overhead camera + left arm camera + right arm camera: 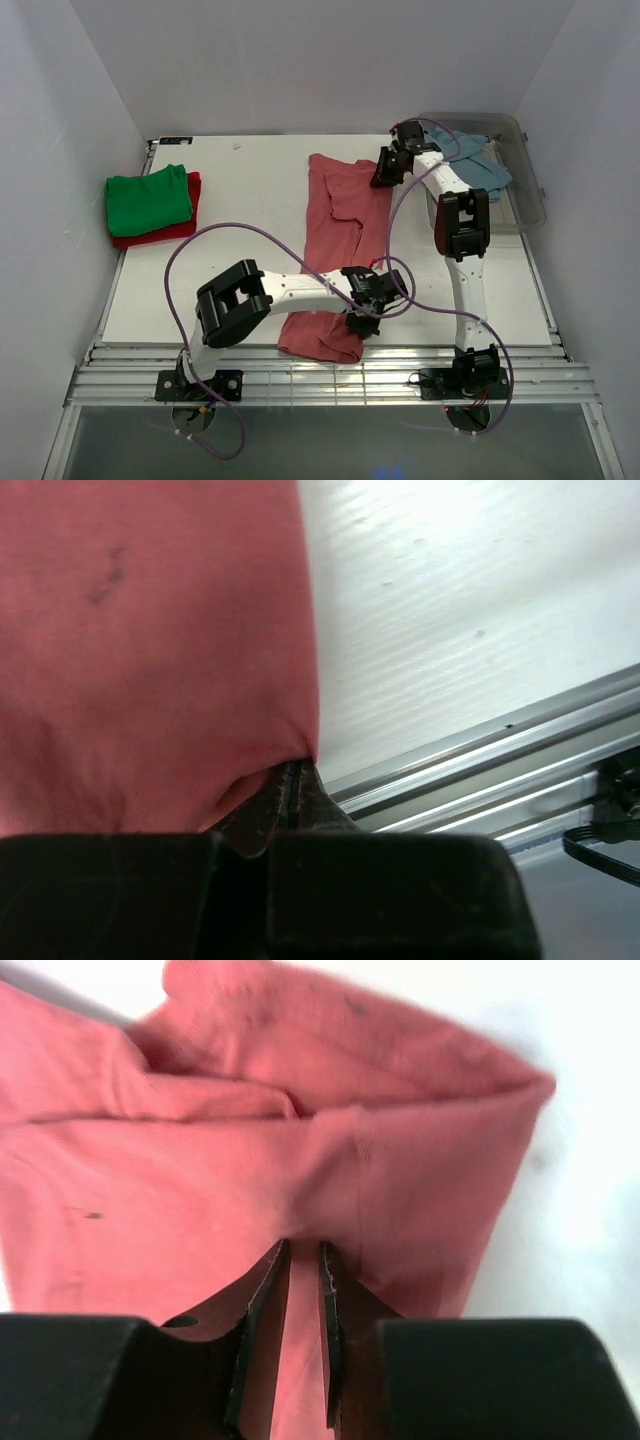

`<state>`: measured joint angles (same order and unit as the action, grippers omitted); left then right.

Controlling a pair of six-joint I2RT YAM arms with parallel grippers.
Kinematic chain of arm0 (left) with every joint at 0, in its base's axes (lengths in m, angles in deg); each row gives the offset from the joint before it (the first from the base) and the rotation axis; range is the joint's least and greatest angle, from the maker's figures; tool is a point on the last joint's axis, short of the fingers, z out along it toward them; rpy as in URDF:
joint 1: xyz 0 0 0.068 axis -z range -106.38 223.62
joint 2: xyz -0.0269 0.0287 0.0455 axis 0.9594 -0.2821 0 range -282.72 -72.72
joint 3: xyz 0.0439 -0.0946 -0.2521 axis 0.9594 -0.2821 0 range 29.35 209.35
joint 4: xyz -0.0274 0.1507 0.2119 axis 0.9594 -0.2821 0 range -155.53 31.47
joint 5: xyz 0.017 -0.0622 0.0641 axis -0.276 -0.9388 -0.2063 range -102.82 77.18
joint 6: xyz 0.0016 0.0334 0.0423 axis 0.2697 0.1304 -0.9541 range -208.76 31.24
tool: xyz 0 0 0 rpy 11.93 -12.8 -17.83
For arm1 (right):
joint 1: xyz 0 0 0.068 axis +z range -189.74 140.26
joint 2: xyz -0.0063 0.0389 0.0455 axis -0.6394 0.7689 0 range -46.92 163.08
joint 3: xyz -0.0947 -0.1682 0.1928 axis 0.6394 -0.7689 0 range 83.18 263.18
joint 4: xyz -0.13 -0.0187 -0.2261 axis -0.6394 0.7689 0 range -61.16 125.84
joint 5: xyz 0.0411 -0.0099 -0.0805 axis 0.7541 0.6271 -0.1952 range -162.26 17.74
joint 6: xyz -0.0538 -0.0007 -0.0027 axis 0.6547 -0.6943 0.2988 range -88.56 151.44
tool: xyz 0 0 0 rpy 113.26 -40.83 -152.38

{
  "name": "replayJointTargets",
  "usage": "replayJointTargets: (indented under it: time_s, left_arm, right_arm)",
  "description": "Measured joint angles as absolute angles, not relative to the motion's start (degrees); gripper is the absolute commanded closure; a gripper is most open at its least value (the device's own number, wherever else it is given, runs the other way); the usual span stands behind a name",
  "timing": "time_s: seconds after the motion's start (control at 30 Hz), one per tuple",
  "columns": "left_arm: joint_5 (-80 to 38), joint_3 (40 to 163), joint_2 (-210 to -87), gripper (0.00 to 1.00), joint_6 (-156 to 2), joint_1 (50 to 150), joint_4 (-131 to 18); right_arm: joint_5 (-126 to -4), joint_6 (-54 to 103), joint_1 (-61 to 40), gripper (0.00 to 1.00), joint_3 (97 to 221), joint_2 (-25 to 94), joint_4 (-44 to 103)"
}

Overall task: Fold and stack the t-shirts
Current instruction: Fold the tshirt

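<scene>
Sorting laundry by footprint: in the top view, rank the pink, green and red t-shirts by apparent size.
1. Salmon-pink t-shirt, spread out.
2. Folded green t-shirt.
3. Red t-shirt, mostly covered by the green.

Salmon-pink shirt (335, 230) stretched centrally; green shirt (148, 198) folded atop red shirt (150, 238).

— What colours lie on the flat white bench (230, 180)?
— A plain salmon-pink cotton t-shirt (335, 225) with a few small dark specks. Left of it, a folded bright green cotton t-shirt (148, 197) sits over a folded red cotton t-shirt (193, 215).
— And right of it?
— A crumpled light blue cotton t-shirt (490, 172) in a clear plastic bin (532, 190). All are plain.
</scene>
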<state>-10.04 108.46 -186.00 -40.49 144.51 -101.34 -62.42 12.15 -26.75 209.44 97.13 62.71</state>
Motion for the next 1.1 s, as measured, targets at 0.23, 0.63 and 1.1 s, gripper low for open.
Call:
replayJointTargets:
  time_s: [0.23,0.63,1.1]
  left_arm:
    - [-7.92,122.34,-192.12,1.00,-45.21,145.89,-103.50]
    - [6.64,129.66,-174.45,1.00,-51.77,144.03,-100.84]
    - [2.40,88.81,-136.99,0.02,-53.82,119.75,-82.43]
  right_arm:
    - [-48.47,9.57,-31.01,0.74,207.45,96.87,51.54]
    - [-60.65,17.42,-30.14,0.23,171.45,36.11,42.73]
    - [-88.21,-1.90,18.25,0.43,129.31,14.40,59.41]
